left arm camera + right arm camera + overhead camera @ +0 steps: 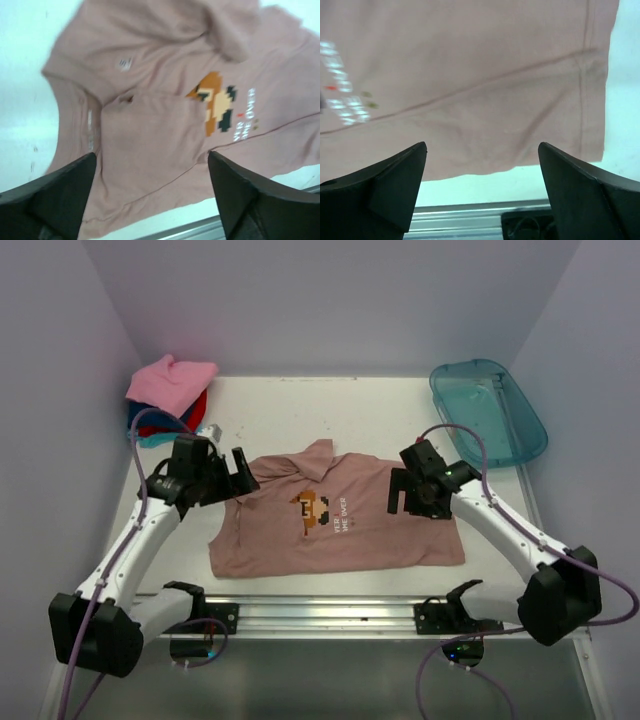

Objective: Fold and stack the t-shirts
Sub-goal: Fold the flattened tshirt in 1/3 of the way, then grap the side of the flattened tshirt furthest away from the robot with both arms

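Note:
A dusty pink-brown t-shirt [330, 525] with a pixel-character print lies spread on the white table [300, 405], with one flap folded up at its far edge. My left gripper [243, 472] hovers open over the shirt's left end. In the left wrist view the shirt [150, 100] lies below the open gripper [151, 157], nothing between the fingers. My right gripper [400, 495] hovers open over the shirt's right part. The right wrist view has the shirt's hem [470, 75] beneath the empty gripper [482, 146]. Folded t-shirts [170, 390], pink on top of red and blue, are stacked at the back left.
A translucent teal plastic tub [488, 410] sits at the back right corner. A metal rail [320, 615] runs along the table's near edge between the arm bases. White walls close in the table on three sides.

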